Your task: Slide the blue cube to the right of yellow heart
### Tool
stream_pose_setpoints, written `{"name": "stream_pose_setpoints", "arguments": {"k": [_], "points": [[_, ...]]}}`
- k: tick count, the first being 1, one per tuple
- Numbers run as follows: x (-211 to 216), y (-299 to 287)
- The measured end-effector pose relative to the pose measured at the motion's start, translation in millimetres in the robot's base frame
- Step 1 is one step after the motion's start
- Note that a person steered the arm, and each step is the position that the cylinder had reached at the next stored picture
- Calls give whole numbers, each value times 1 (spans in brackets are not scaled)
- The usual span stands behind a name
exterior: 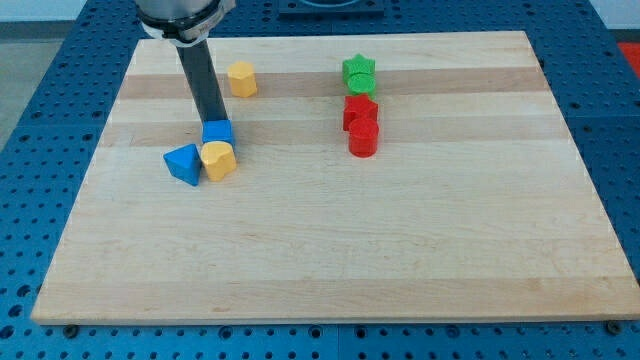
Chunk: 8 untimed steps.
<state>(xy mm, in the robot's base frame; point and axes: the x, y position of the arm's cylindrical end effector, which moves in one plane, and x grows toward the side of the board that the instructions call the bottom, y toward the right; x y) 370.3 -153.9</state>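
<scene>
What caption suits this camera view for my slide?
My tip sits behind the blue cube, which touches the yellow heart on its top side.

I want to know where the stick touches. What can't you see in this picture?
- My tip: hidden in the camera view behind the blue cube; whether it touches the cube cannot be told.
- Arm above the rod: cut off by the view's top.
- Red blocks: bunched together, shapes unclear.
- Blue cube: its near side partly hidden by the heart.

The board [330, 230] is pale, smooth, matt wood with visible grain, the blue cube [217, 131] and yellow heart [218, 159] look like matt plastic.
</scene>
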Motion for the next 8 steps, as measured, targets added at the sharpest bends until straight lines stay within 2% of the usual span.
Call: {"name": "stream_pose_setpoints", "arguments": {"k": [4, 5, 8], "points": [[5, -44], [28, -45], [29, -1]]}}
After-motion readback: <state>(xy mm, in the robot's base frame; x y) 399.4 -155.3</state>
